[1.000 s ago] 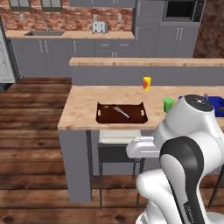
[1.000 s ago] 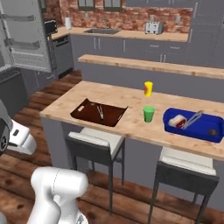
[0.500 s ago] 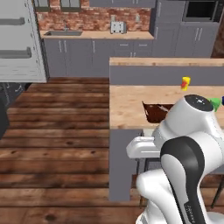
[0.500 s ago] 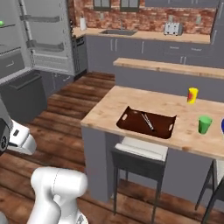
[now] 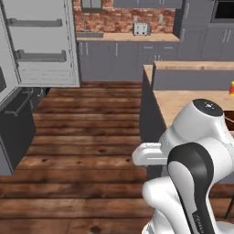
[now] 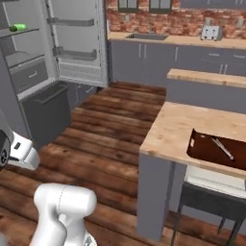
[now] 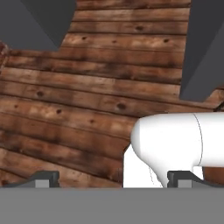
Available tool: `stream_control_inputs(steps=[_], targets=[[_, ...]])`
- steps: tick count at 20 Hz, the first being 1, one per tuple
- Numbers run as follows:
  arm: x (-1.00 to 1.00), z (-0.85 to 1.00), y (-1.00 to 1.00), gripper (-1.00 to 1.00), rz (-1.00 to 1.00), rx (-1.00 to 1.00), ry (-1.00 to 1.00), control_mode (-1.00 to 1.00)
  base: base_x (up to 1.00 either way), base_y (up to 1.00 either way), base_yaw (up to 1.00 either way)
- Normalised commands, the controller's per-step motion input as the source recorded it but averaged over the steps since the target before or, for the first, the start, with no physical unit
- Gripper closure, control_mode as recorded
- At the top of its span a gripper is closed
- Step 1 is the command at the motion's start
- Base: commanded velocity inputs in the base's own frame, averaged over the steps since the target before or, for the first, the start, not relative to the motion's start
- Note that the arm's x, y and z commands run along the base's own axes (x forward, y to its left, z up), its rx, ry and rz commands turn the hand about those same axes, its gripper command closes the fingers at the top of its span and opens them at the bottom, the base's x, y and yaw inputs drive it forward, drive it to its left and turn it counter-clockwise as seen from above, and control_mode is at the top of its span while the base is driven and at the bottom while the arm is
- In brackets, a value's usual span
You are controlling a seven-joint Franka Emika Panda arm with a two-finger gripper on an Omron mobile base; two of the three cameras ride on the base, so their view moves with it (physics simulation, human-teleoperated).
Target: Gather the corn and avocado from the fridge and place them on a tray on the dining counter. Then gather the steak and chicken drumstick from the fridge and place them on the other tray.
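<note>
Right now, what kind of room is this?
A home kitchen, by the look of it: an open fridge, a toaster on a back counter against brick, and a wooden dining counter holding a brown tray.

A dark brown tray is seen on the light wooden dining counter; the floor is patterned in reddish-brown planks, the far wall in red brick.

You see a dark, knotty wooden plank floor, a pale smooth wood dining counter, a matt brown tray and a rough red brick wall.
</note>
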Motion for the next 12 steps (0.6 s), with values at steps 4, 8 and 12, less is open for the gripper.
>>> stream_control_inputs(steps=[4, 8, 12], targets=[[0.0, 0.0, 0.0, -1.0, 0.0, 0.0, 0.0, 1.0, 0.75, 0.96, 0.0], [0.0, 0.0, 0.0, -1.0, 0.0, 0.0, 0.0, 1.0, 0.88, 0.89, 0.0], [0.0, 0.0, 0.0, -1.0, 0.0, 0.0, 0.0, 1.0, 0.93, 0.8, 0.01]])
